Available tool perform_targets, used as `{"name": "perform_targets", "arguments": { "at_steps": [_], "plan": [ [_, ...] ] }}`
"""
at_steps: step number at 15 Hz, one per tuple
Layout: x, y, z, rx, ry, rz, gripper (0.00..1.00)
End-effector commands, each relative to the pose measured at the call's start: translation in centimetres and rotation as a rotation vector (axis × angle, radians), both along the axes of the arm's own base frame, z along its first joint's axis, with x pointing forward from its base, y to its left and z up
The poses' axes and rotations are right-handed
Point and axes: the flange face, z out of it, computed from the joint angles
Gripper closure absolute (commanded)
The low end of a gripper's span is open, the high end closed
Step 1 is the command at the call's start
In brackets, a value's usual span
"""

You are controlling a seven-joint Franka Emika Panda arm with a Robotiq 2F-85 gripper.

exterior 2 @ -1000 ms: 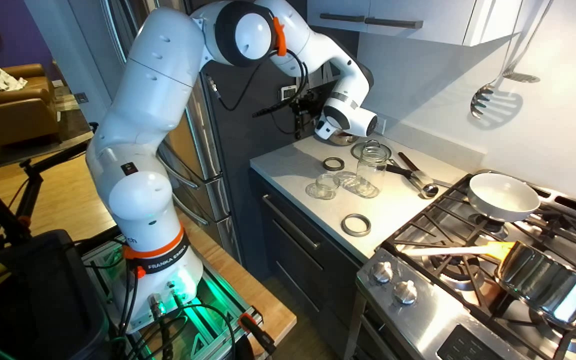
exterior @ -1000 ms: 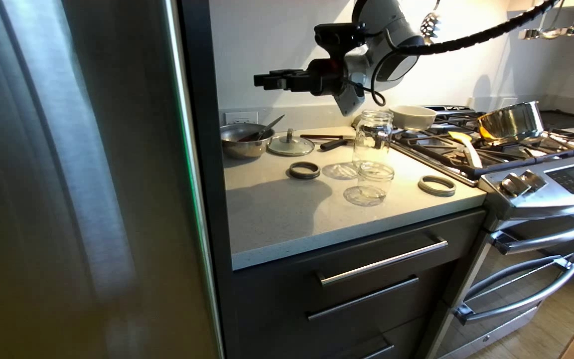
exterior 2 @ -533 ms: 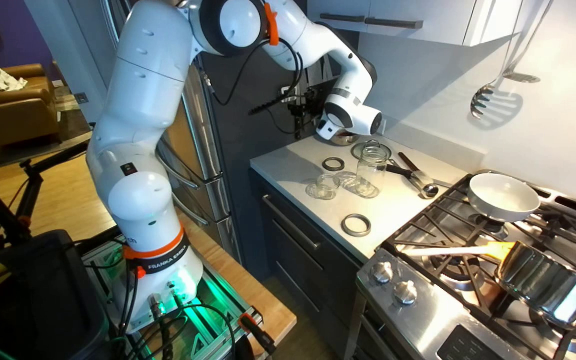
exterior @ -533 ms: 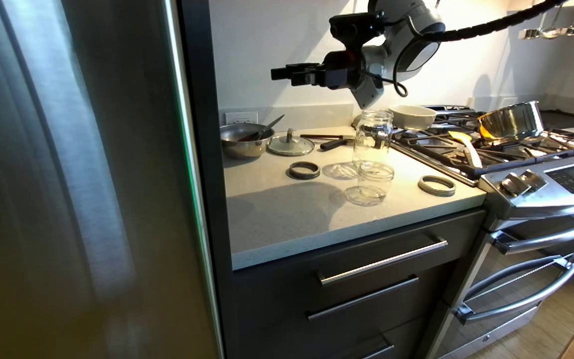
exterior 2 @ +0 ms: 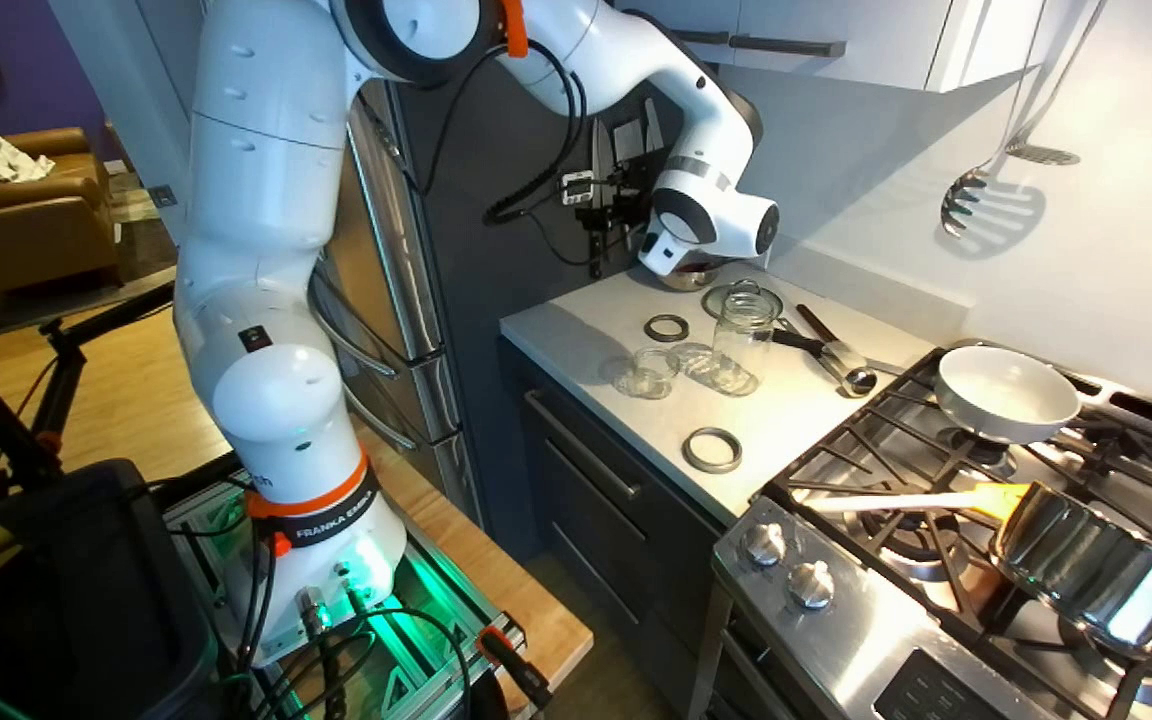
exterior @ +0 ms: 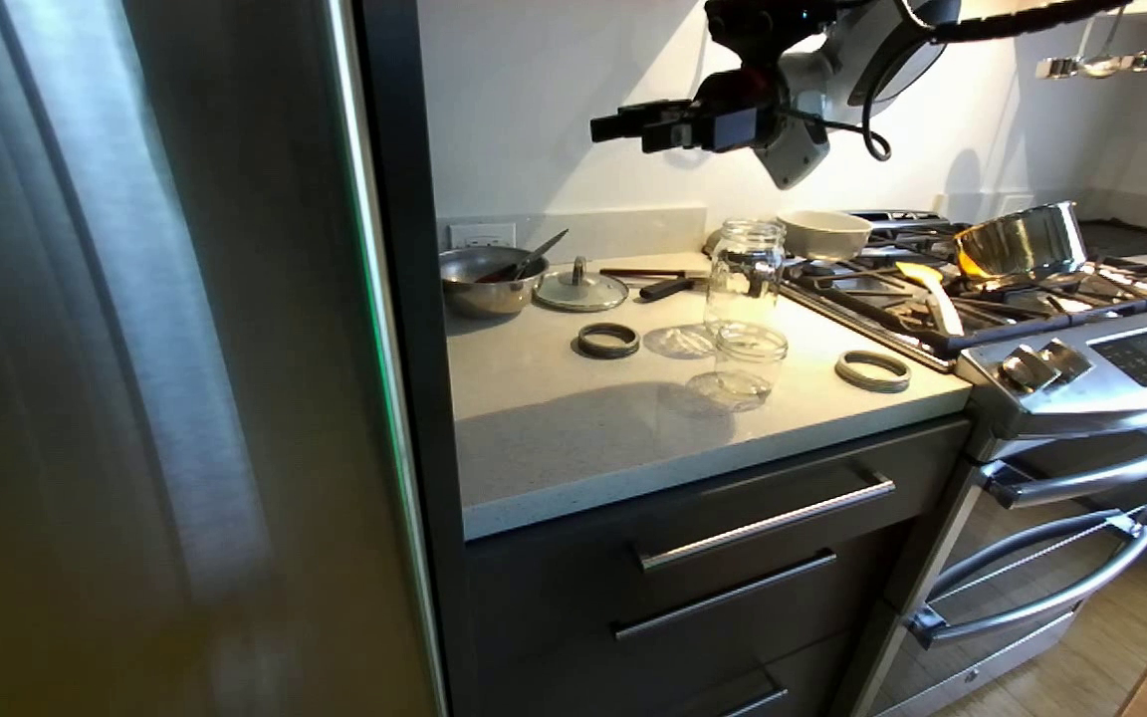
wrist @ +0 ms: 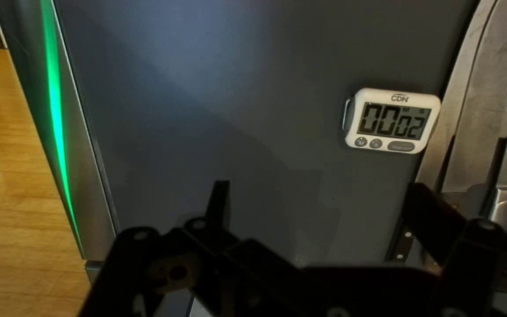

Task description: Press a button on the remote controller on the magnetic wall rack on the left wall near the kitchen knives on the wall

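A white device with a digital display reading 00 02 [wrist: 393,121], marked CDN like a timer, is on the dark grey side panel [wrist: 236,132] in the wrist view. Its few grey buttons [wrist: 401,146] run along its lower edge. It also shows in an exterior view [exterior 2: 577,187]. Kitchen knives [wrist: 478,110] hang just right of it, partly behind my right finger. The rack that holds them is mostly hidden. My gripper [wrist: 318,188] is open and empty, pointing at the panel, with the device above the gap and towards the right finger. In an exterior view the gripper [exterior: 608,129] stands apart from the panel.
On the counter [exterior: 554,448] below are a metal bowl [exterior: 494,284], a glass lid [exterior: 581,289], a tall jar [exterior: 745,279], a low jar [exterior: 751,363] and metal rings [exterior: 608,341]. The stove [exterior 2: 946,560] holds a white bowl [exterior 2: 1006,395] and a pot [exterior 2: 1101,570].
My gripper has moved away from the panel and upward, rightward in an exterior view. The arm's elbow has risen and drawn back. The counter objects have not moved.
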Motion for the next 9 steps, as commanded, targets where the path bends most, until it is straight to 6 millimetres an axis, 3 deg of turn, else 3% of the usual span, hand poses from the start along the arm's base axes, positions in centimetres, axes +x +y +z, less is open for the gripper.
{"name": "perform_targets", "arguments": {
  "at_steps": [1, 6, 7, 9],
  "plan": [
    [-3.0, -1.2, 1.4, -0.078, 0.019, -0.005, 0.00],
    [-5.6, -2.3, 2.5, -0.221, 0.017, -0.024, 0.00],
    [-3.6, -2.3, 1.8, -0.164, 0.008, -0.007, 0.00],
    [-3.8, -2.3, 2.2, -0.170, 0.000, -0.010, 0.00]
  ]
}}
